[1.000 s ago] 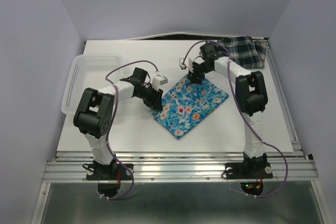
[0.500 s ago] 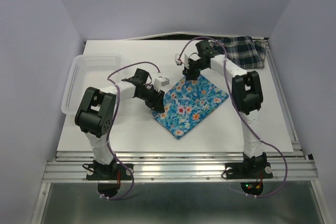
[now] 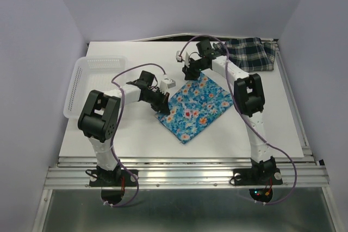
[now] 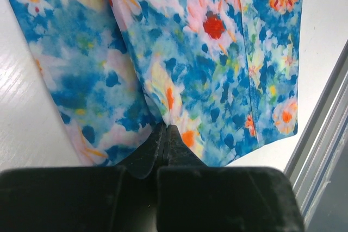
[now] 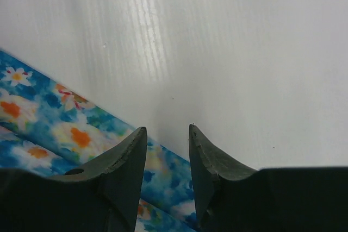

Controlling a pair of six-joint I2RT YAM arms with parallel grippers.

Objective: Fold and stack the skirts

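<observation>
The blue floral skirt (image 3: 196,107) lies flat and folded at the table's middle. My left gripper (image 3: 162,103) is at its left edge, with its jaws shut on a pinch of the floral cloth (image 4: 179,69); its tips (image 4: 166,129) press together. My right gripper (image 3: 188,72) hovers over the skirt's far corner, open and empty. In its wrist view the gripper (image 5: 167,131) shows the floral edge (image 5: 54,118) lying below its jaws. The dark plaid skirt (image 3: 251,52) lies crumpled at the back right corner.
A white lattice basket (image 3: 92,80) stands at the table's left side. The white table (image 3: 136,134) ends in a metal rail at the near edge (image 4: 326,134). Purple walls close in on the left, right and back.
My right gripper has moved left and a little farther back along the floral skirt's far corner. My left gripper has closed on the cloth and kept its place.
</observation>
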